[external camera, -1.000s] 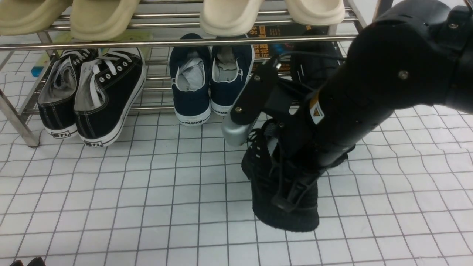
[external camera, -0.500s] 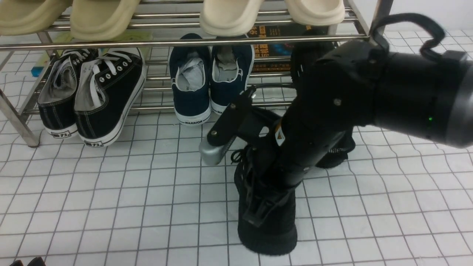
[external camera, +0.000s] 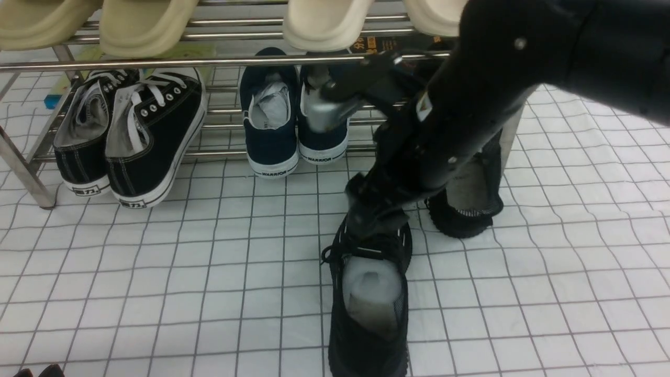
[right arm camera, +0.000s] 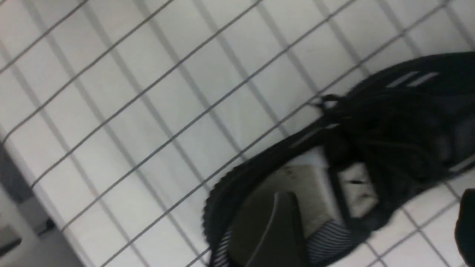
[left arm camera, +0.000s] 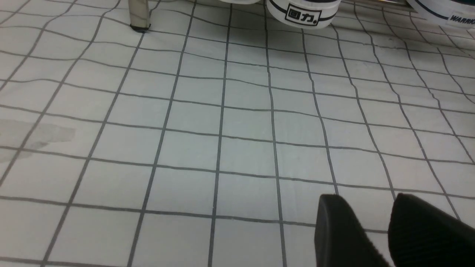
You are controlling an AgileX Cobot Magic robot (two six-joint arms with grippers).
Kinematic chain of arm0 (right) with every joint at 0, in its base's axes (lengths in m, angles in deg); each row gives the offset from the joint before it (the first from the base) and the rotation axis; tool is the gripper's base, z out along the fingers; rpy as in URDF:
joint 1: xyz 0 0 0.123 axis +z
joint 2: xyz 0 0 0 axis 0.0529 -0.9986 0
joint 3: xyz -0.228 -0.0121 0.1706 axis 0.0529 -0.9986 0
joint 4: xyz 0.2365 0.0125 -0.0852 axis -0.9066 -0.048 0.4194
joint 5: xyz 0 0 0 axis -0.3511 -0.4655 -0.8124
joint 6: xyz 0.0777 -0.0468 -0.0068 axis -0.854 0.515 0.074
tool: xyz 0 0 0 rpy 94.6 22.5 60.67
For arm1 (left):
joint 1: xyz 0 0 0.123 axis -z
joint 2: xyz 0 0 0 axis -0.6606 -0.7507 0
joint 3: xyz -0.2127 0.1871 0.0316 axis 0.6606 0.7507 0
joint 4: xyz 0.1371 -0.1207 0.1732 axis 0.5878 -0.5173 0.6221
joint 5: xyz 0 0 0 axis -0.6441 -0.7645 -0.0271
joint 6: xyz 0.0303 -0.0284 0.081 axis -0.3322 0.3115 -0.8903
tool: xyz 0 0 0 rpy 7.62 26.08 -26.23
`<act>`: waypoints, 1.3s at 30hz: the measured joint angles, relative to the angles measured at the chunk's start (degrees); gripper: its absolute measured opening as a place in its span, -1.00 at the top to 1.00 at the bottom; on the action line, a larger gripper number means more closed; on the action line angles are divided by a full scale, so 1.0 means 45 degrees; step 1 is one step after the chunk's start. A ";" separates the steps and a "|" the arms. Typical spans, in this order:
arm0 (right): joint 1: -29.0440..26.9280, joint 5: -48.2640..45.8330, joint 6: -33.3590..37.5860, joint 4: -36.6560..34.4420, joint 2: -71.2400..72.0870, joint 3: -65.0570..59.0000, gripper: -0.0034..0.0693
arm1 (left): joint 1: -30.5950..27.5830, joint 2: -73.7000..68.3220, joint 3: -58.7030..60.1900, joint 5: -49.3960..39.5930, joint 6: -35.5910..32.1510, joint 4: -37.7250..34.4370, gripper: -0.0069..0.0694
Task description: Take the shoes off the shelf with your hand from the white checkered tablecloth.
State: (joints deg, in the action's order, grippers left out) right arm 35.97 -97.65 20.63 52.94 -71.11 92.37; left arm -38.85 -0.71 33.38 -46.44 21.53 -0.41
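One black knit shoe lies on the white checkered tablecloth at front centre, its pale paper stuffing showing. The other black shoe stands at the chrome shelf's right end, heel out over the cloth, mostly behind my right arm. My right gripper hovers just above the front shoe's laces. In the right wrist view the right gripper is open wide and holds nothing, above that shoe. My left gripper is open and empty, low over bare cloth.
On the shelf's lower tier stand black-and-white canvas sneakers at left and a navy WARRIOR pair in the middle. Cream slippers sit on the upper tier. A shelf leg stands at far left.
My right gripper has let go of the black shoe and moved back toward the shelf. The shoe now lies flat on the cloth, nearer the front edge, its opening uncovered.
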 joint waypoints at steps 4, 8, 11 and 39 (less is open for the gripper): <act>-0.1452 0.0675 -0.2359 0.0627 -0.0266 0.0000 -0.67 | 0.0000 0.0000 0.0000 0.0000 0.0000 0.0000 0.19; -0.2020 0.1081 -0.2911 0.0831 -0.0755 0.0000 -0.67 | 0.0000 0.0000 0.0000 0.0000 0.0000 0.0000 0.19; -0.2214 0.1538 -0.3005 0.0948 -0.1302 0.0000 -0.67 | 0.0000 0.0000 0.0000 0.0000 0.0000 0.0000 0.19; -0.2260 0.0692 -0.3122 0.2680 -0.1781 -0.0064 0.90 | 0.0000 0.0000 0.0000 0.0000 0.0000 0.0000 0.19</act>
State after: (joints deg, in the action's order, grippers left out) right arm 25.80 -94.54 6.59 65.00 -79.13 92.08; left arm -38.85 -0.71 33.38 -46.44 21.53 -0.41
